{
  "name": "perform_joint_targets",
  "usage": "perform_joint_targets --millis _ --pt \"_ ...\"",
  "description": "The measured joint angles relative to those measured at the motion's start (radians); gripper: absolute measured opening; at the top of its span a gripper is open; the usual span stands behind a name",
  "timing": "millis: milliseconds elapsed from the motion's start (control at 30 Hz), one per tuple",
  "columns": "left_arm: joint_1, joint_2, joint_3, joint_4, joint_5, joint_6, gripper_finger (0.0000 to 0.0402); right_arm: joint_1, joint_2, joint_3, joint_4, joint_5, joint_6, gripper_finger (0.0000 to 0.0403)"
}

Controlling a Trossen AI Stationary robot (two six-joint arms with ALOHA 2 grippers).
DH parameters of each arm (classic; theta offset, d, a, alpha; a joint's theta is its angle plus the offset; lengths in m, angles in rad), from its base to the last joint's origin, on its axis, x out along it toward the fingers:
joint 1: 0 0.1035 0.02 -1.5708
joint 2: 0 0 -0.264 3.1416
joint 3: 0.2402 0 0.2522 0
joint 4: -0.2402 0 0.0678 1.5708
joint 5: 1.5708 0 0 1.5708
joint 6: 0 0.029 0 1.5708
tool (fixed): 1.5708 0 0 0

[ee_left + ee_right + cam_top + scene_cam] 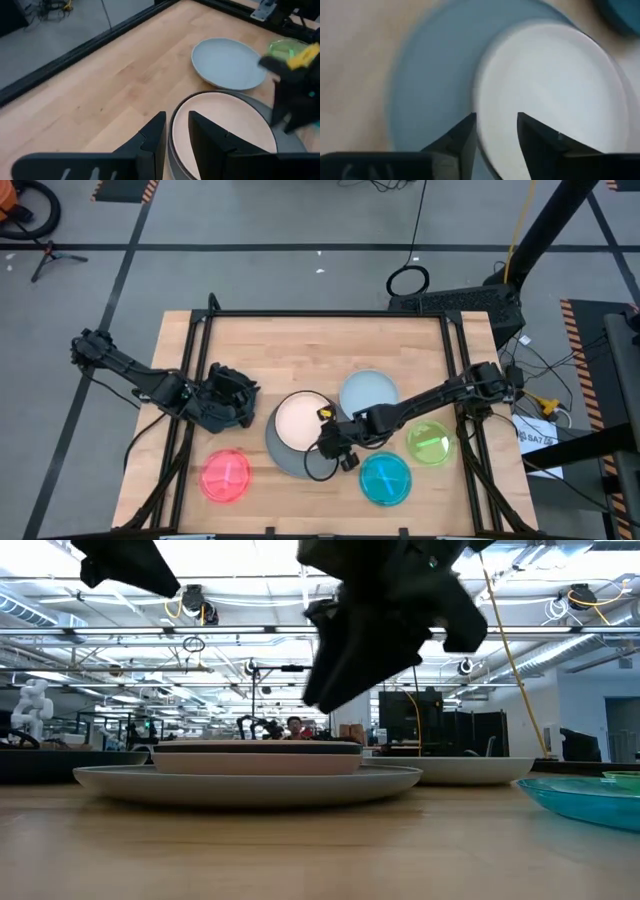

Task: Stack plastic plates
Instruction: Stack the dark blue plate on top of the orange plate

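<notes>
A large grey plate [282,448] lies on the table with a peach-pink plate [303,420] on top; a dark rim [172,131] shows between them. The pale blue plate [368,392] sits behind it. The green [431,443], cyan [385,478] and red [226,476] plates lie apart. My right gripper [335,448] hovers open over the stack's near right part, above the peach plate's edge [485,100], clear of it in the low view [350,670]. My left gripper [240,406] is part open, high above the table to the left of the stack.
A black frame [320,314] runs along the table's far edge and down both sides. Bare wood lies across the far left part of the table [260,345] and between the red and cyan plates. The room beyond shows shelves and equipment.
</notes>
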Motion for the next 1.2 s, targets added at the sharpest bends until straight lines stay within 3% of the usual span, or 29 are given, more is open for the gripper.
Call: perform_joint_targets --millis 133,367,600,700,800,967,1200 --pt "0.029 0.064 0.000 -0.017 0.083 -0.081 0.0088 -0.008 -0.044 -0.001 -0.140 0.135 -0.013 0.0139" --pt "0.112 0.177 0.004 -0.031 0.290 -0.098 0.0088 -0.083 -0.232 -0.121 -0.152 0.152 -0.049 0.0128" --pt "0.171 0.213 0.018 -0.102 0.409 -0.039 0.0088 -0.192 -0.512 -0.418 0.280 0.102 -0.099 0.0126" --pt "0.205 0.213 0.018 -0.140 0.457 -0.049 0.0088 -0.245 -0.587 -0.541 0.511 0.044 -0.116 0.0126" --pt "0.223 0.213 0.018 -0.187 0.476 -0.074 0.0088 -0.300 -0.623 -0.625 0.652 0.054 -0.056 0.0125" --pt "0.229 0.213 0.018 -0.230 0.487 -0.068 0.0088 -0.387 -0.639 -0.649 0.563 0.105 0.098 0.0125" --pt "0.162 0.254 0.018 -0.267 0.539 0.070 0.0088 -0.428 -0.638 -0.649 0.426 0.101 0.129 0.0125"
